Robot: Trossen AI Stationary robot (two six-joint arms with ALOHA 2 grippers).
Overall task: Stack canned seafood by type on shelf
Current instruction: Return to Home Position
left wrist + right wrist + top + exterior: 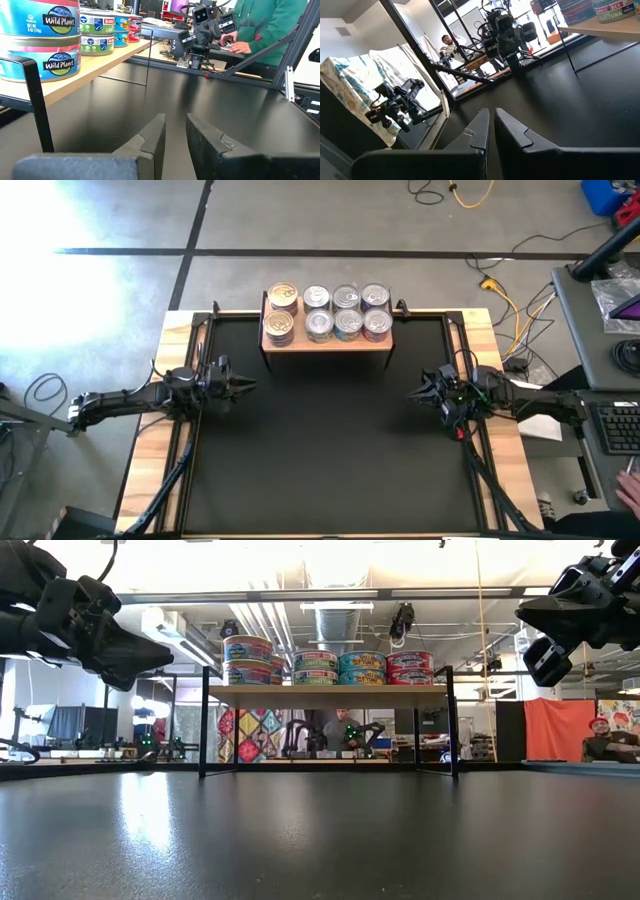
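The canned seafood (pixel 330 312) stands in stacks on the shelf (pixel 325 344), the low light-wood platform at the middle of the table's far edge. Gold-lidded tins (pixel 282 298) are at its left end and silver-lidded ones (pixel 347 298) to their right. In the low view the stacks (pixel 330 668) are two tins high on the shelf board (pixel 330 690). My left gripper (pixel 250 386) hovers level at the table's left side, shut with a narrow slit and nothing between its fingers (pixel 175 125). My right gripper (pixel 410 393) hovers level at the right side, shut and empty (pixel 492 117).
The black table top (pixel 320 460) has wooden side strips (pixel 150 450). A person in a green top (pixel 260 25) is at a desk with a keyboard (pixel 620 425) beyond the table's right edge. Cables (pixel 505 300) lie on the floor behind.
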